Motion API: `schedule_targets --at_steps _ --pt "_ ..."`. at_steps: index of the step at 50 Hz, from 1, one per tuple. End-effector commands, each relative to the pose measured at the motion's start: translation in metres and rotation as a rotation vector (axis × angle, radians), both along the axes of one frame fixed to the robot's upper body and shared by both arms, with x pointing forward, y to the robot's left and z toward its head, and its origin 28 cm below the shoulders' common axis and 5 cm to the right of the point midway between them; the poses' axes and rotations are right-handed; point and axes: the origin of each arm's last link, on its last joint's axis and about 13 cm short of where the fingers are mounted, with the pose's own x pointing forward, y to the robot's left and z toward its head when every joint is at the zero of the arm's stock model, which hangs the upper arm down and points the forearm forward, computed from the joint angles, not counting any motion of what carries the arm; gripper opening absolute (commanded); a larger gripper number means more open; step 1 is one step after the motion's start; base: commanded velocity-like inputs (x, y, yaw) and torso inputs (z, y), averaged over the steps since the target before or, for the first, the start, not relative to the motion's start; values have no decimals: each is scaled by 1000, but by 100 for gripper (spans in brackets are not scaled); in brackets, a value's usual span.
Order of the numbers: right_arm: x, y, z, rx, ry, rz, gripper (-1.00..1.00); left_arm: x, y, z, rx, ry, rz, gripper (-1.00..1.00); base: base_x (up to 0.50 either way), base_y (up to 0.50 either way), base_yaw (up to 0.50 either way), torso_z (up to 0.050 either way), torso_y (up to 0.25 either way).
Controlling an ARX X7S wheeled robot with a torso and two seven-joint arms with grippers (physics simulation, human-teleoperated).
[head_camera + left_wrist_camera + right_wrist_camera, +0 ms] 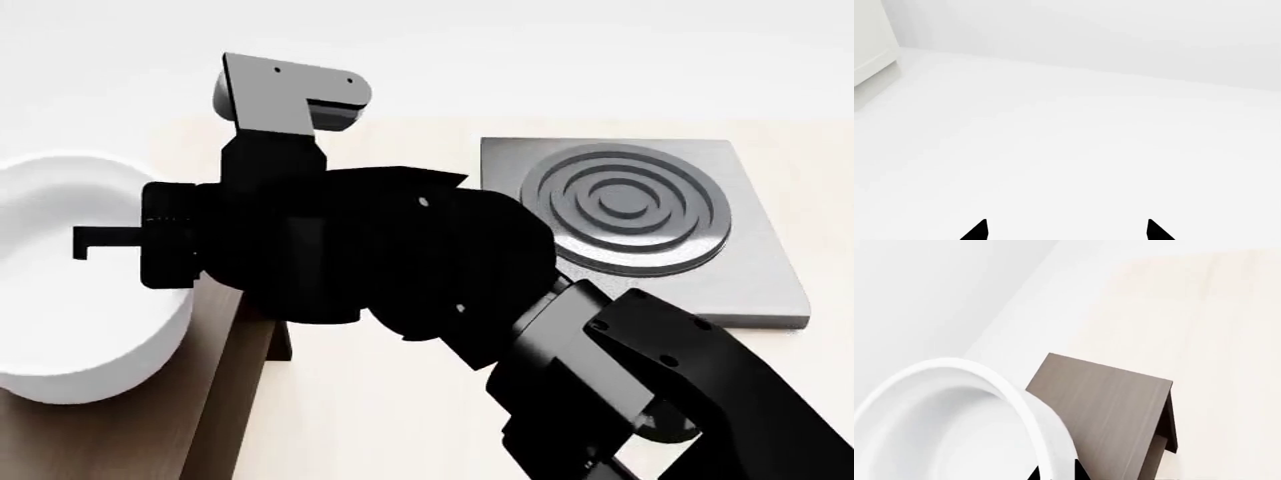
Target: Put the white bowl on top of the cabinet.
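A: What does the left wrist view show?
B: Two black fingertips (pixel 977 231) set apart over a white surface, so the left gripper (pixel 1066 231) stands spread.
A: The head view?
B: The right arm (pixel 400 260) reaches the white bowl (pixel 67 330) above the cabinet (pixel 238 400); the stove plate (pixel 667 230) sits beside.
A: The right wrist view?
B: The right gripper (pixel 1057 474) seems clamped on the rim — mostly hidden.

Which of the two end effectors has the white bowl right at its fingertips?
The right end effector: its tips sit at the rim of the white bowl, above the cabinet. The left end effector faces only a blank white surface.
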Motion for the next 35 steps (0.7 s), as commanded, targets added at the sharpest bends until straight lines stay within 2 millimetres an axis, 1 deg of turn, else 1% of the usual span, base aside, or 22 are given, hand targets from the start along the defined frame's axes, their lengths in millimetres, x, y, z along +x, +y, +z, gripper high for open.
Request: schedule_targets --at_steps 1,11,12,35 --pt "3 -1 4 22 -8 -11 -100 0 0 0 1 0 0 100 0 0 0 0 0" --pt "4 0 -1 5 7 -3 -100 0 0 0 2 0 1 100 0 0 0 0 1" --pt "4 -1 -1 4 3 -5 100 0 0 0 2 0 1 100 0 0 0 0 0" --pt "2 0 5 0 -24 0 100 1 0 0 2 2 -2 100 0 0 0 0 0"
